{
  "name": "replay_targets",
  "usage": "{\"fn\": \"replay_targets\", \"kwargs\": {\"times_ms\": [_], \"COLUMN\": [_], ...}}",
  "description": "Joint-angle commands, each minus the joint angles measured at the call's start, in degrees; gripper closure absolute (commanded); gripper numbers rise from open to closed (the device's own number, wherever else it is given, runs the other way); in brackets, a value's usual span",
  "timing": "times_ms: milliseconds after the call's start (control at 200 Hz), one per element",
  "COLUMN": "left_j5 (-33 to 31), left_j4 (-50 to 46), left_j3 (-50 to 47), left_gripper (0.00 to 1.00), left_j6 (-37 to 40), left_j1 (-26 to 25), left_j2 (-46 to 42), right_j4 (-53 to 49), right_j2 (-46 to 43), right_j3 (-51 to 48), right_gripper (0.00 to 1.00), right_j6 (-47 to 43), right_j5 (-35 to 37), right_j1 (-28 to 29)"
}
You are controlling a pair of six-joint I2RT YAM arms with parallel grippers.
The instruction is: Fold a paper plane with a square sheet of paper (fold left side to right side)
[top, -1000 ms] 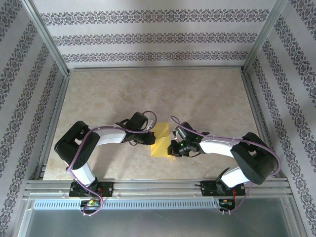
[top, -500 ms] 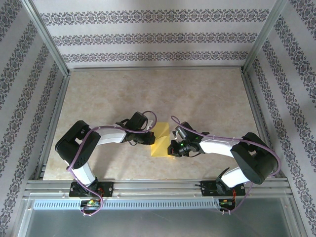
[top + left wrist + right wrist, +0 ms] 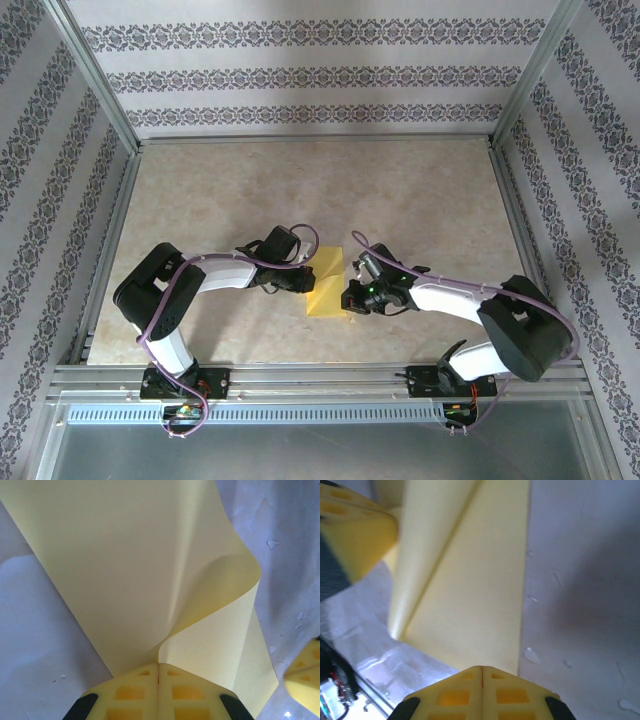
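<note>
The square sheet of paper (image 3: 326, 282), bright yellow, lies on the table between the two arms, partly folded over itself. In the left wrist view the sheet (image 3: 150, 565) curls up from the table and its edge runs into the seam of my left gripper (image 3: 159, 664), which is shut on it. My left gripper (image 3: 306, 281) sits at the sheet's left side. My right gripper (image 3: 349, 297) is at its right near corner. Its jaws (image 3: 481, 668) are shut on the near edge of the flat layer (image 3: 470, 595).
The beige table (image 3: 420, 200) is walled by aluminium rails (image 3: 315, 140) and patterned panels. A right fingertip (image 3: 305, 677) shows beside the paper in the left wrist view, and a left finger (image 3: 355, 530) stands close in the right wrist view.
The right arm's elbow has shifted slightly outward to the right. Both grippers and the paper stay almost where they were.
</note>
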Motion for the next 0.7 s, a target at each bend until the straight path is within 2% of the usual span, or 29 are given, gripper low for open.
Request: {"fn": "replay_targets", "kwargs": {"times_ms": [0, 300, 700], "left_j5": [-1.1, -1.3, -1.6], "left_j4": [-2.1, -2.3, -2.6], "left_j3": [-0.2, -0.2, -0.3], "left_gripper": [0.98, 0.98, 0.98], "left_j6": [1.9, 2.1, 2.2], "left_j1": [0.3, 0.1, 0.0], "left_j2": [2.3, 2.2, 1.8], "right_j4": [2.5, 13.7, 14.8], "right_j2": [-2.8, 4.8, 14.5], "right_j3": [1.8, 5.4, 9.3], "right_gripper": [1.0, 1.0, 1.0], "right_j6": [1.3, 5.3, 4.9], "right_j5": [-0.2, -0.7, 0.0], "right_j1": [-0.8, 1.4, 2.9]}}
